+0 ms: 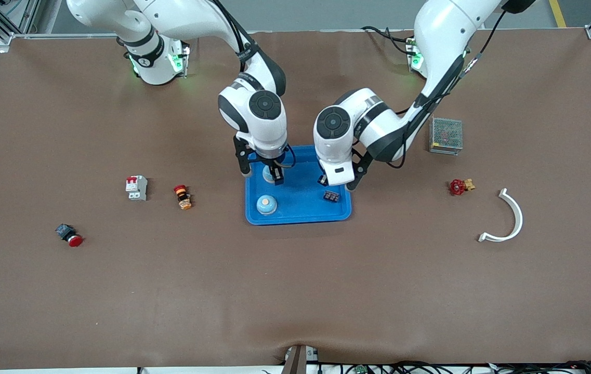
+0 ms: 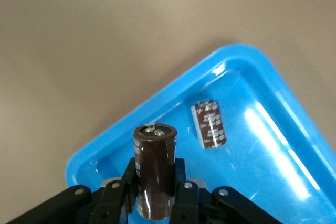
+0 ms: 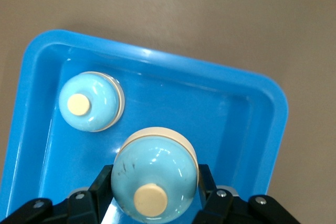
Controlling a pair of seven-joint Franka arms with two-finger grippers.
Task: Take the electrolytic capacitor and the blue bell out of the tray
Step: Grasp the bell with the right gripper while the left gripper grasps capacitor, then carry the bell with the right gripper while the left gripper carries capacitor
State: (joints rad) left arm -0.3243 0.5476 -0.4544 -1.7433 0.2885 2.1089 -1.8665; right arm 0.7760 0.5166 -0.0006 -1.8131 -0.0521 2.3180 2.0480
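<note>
On the brown table (image 1: 295, 291), nearest the front camera, a red push button (image 1: 69, 235) lies toward the right arm's end and a white curved piece (image 1: 508, 221) toward the left arm's end.

Farther up sits the blue tray (image 1: 300, 215). Inside it, at about seven o'clock from the tray's middle, rests a pale blue bell (image 1: 266, 204) with a cream knob. At about four o'clock lies a dark capacitor (image 1: 331, 196) on its side.

The right end effector (image 1: 273, 176) hangs over the tray's ten-o'clock part, clenched on a second bell (image 3: 155, 177), fingers pressed to both flanks of its dome. The left end effector (image 1: 338, 179) is over the tray's two-o'clock edge, gripping a second capacitor (image 2: 154, 169) on its side between its fingers (image 2: 185, 195).

Level with the tray, a white circuit breaker (image 1: 136, 187) and an orange-red switch (image 1: 182, 196) lie toward the right arm's end; a red valve (image 1: 460, 186) lies toward the left arm's end. Farther still stands a metal mesh box (image 1: 446, 135).
</note>
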